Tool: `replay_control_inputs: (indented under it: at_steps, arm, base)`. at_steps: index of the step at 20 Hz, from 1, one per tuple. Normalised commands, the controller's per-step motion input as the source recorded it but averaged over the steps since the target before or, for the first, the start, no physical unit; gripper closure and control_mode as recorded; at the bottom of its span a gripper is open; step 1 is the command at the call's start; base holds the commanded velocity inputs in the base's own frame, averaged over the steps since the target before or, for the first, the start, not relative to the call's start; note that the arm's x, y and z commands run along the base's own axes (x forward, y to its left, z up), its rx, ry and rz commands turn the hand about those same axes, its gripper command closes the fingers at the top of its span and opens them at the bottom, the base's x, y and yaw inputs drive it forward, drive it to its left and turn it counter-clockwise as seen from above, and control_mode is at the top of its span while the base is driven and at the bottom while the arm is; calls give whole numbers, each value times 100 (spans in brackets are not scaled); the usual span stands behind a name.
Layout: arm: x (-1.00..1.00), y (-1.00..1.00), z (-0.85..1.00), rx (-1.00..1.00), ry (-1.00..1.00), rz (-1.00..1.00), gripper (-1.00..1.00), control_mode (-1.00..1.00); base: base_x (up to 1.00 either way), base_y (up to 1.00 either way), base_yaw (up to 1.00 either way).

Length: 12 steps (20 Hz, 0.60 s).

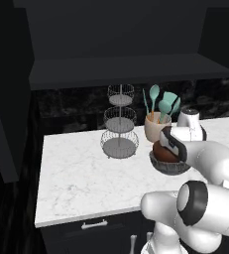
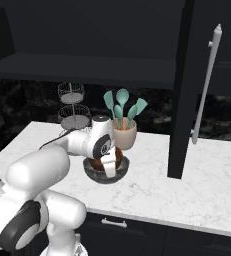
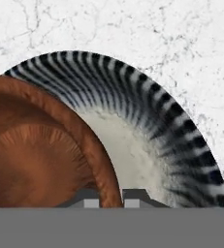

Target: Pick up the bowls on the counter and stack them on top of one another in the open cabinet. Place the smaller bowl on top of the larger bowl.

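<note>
We count two bowls, and they sit nested on the white marble surface (image 1: pixel 81 173). The smaller bowl (image 3: pixel 40 155), reddish-brown and glossy, lies inside the larger bowl (image 3: pixel 152 121), whose striped dark rim curves around a pale speckled inside. In the hand view the brown bowl fills the 9 o'clock side of the grey one, leaving the pale floor bare toward 3 o'clock. From the left base view the pair shows as the smaller bowl (image 1: pixel 163 152) above the dark wall of the larger bowl (image 1: pixel 169 167); from the right base view we see the larger bowl (image 2: pixel 94 173) near the front half of the slab.

The gripper (image 3: pixel 111 197) stands over the bowls, its jaws astride the brown bowl's rim, one tip on either side. We think they are pinched onto that rim, though the tips are cut off at the edge of the view and the contact is hard to confirm.

Just behind the bowls, at 12 o'clock, stands one beige crock (image 1: pixel 155 127) holding several teal utensils (image 1: pixel 161 101); we cannot count them surely. At 10 o'clock from the bowls is one three-tier wire basket stand (image 1: pixel 120 121), with nothing visible in its baskets. Above, the open cabinet (image 1: pixel 126 69) runs dark across the wall, its shelf bare. One silver handle (image 1: pixel 94 224) shows on the drawer below the surface.
</note>
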Motion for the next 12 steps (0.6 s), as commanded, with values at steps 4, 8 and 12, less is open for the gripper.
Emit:
replay_control_inputs:
  at_steps: [4, 8, 12]
  arm:
    - [-5, -10, 42, 7, -3, 2, -100, -100]
    - [-11, -12, 97, 12, -13, 5, -100, -100]
    - [-40, -59, 28, 4, -3, 20, -100, -100]
  base:
    - [0, 0, 0]
    - [0, 0, 0]
    - [0, 0, 0]
